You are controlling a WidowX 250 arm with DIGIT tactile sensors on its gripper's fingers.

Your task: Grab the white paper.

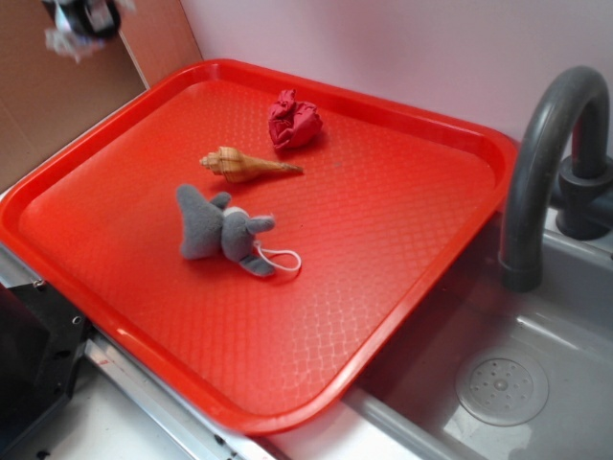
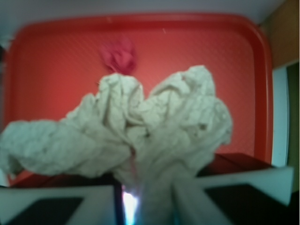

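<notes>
exterior view, as you see it: red tray [image 1: 402, 287] resting over the left part of a grey sink [image 1: 536, 383], with a dark grey faucet [image 1: 541, 163] at the right. on the tray: dark red paper wad [image 1: 292, 121] toward the far side; tan spiral shell [image 1: 244, 165] lying just near of it, tip pointing right; grey plush toy [image 1: 222, 230] near the tray's middle, its white loop trailing right. at the top left corner, well above the tray, you find the gripper [image 1: 84, 19], mostly cut off by the frame, with the white paper [image 1: 67, 42] hanging from it, blurred. wrist view, as you see it: white paper [image 2: 136, 131] fills the near middle, wrinkled, spreading left and right, its lower part pinched between the fingers [image 2: 197, 197] of the gripper [image 2: 140, 197], which are closed tight on it. beyond it lies the tray [image 2: 56, 56] with the dark red paper wad [image 2: 119, 54] out of focus on its far part.
</notes>
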